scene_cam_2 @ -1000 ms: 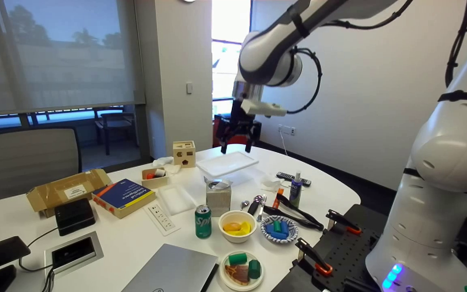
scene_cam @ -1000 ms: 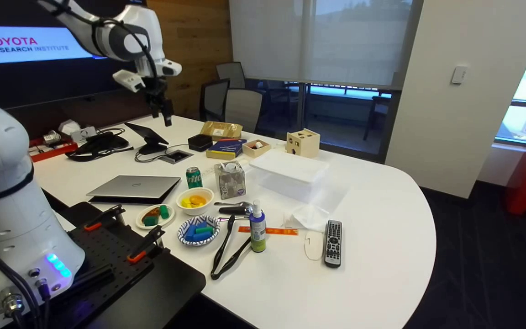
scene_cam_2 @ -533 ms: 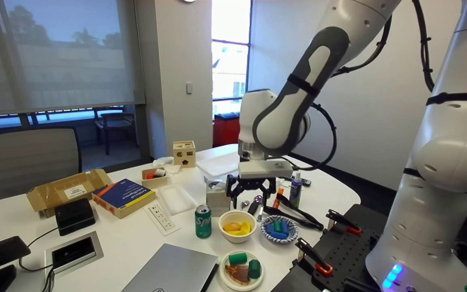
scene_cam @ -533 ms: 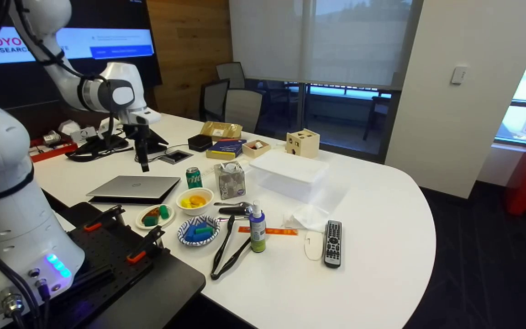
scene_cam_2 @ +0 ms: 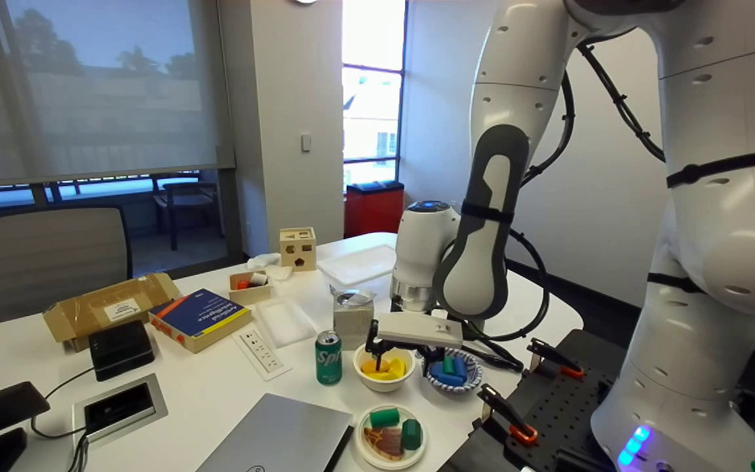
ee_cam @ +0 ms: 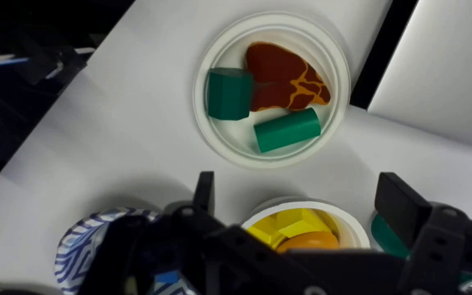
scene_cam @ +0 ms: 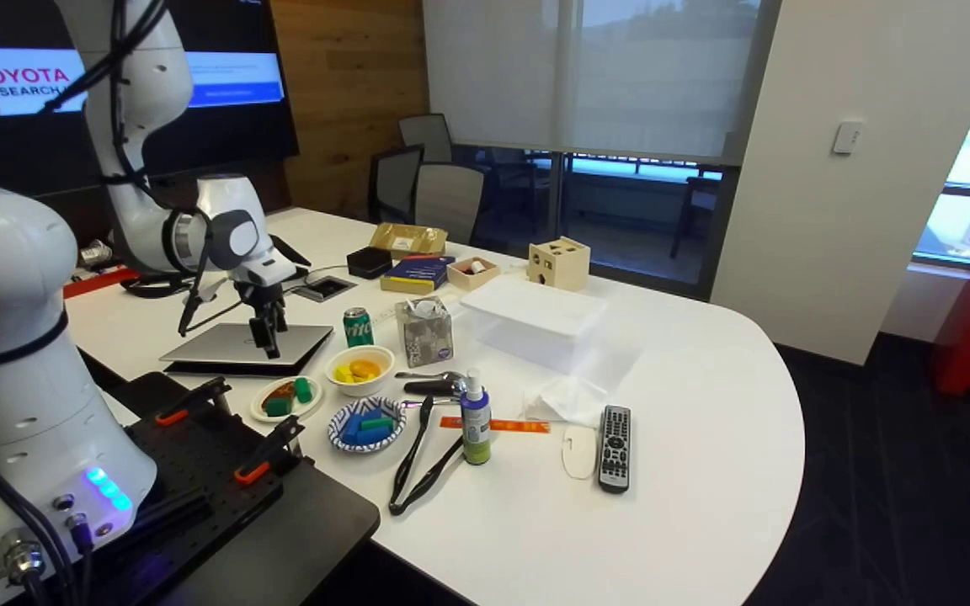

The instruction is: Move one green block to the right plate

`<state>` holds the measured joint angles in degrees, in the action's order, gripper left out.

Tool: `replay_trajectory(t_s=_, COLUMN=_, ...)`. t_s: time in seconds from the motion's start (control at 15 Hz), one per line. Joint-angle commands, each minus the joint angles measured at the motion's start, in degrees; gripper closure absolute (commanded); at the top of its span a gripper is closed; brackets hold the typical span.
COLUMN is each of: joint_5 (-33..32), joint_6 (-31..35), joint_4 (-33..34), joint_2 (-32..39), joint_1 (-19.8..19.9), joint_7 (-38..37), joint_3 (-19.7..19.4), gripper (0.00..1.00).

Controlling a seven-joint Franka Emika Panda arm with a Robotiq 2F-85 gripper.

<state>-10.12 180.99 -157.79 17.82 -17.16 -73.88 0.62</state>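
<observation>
Two green blocks lie on a white plate (ee_cam: 202, 123) beside a toy steak (ee_cam: 273, 78): a chunky dark green block (ee_cam: 230, 94) and a green cylinder (ee_cam: 287, 130). The plate also shows in both exterior views (scene_cam: 317, 406) (scene_cam_2: 368, 456). Another green block (scene_cam_2: 448, 365) lies among blue blocks in a blue-white patterned bowl (scene_cam_2: 474, 385). My gripper (ee_cam: 301, 194) is open and empty. In the wrist view its fingers stand either side of a white bowl (ee_cam: 359, 233) of yellow and orange pieces, below the plate. It is raised above the table in an exterior view (scene_cam_2: 402, 367).
A Sprite can (scene_cam: 358, 326), a tissue box (scene_cam: 424, 332) and a closed laptop (scene_cam_2: 279, 436) stand around the bowls. Black tongs (scene_cam: 405, 471), a spray bottle (scene_cam: 475, 425) and utensils lie beyond the patterned bowl. Clamps (scene_cam: 270, 454) stick up at the robot's mount edge.
My arm has drawn back from high over the far part of the table and come down. The gripper now hangs above the bowls near the plate, still open. The objects have not moved.
</observation>
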Motion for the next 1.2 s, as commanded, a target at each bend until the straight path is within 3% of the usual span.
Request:
replay_trajectory(t_s=0.0, joint_5=0.67, joint_6=5.53, joint_4=4.33, joint_2=8.74, joint_1=-7.32, joint_7=-2.07, joint_3=-6.96, gripper=0.0)
replay_trajectory(t_s=0.07, joint_5=0.57, joint_6=7.69, joint_4=5.65, joint_2=11.31, joint_1=-5.28, joint_7=-1.13, joint_3=-4.82, gripper=0.0)
replay_trajectory(t_s=0.13, joint_5=6.98, joint_6=9.31, joint_4=6.8, joint_2=13.46, joint_1=-4.06, joint_7=5.65, joint_3=-2.08, gripper=0.0)
replay_trajectory(t_s=0.4, joint_5=10.28, joint_6=13.46, joint_4=10.73, joint_2=19.52, joint_1=3.48, joint_7=17.4, joint_3=6.59, gripper=0.0)
replay_trajectory(t_s=0.73, joint_5=11.84, joint_6=12.25, joint_4=12.03, joint_2=21.71, joint_1=9.58, joint_7=30.57, joint_3=10.64, gripper=0.0)
replay_trajectory(t_s=1.13, joint_5=15.89, joint_6=10.4, joint_4=12.92, joint_2=22.74, joint_1=13.9, joint_7=40.27, joint_3=13.7, gripper=0.0)
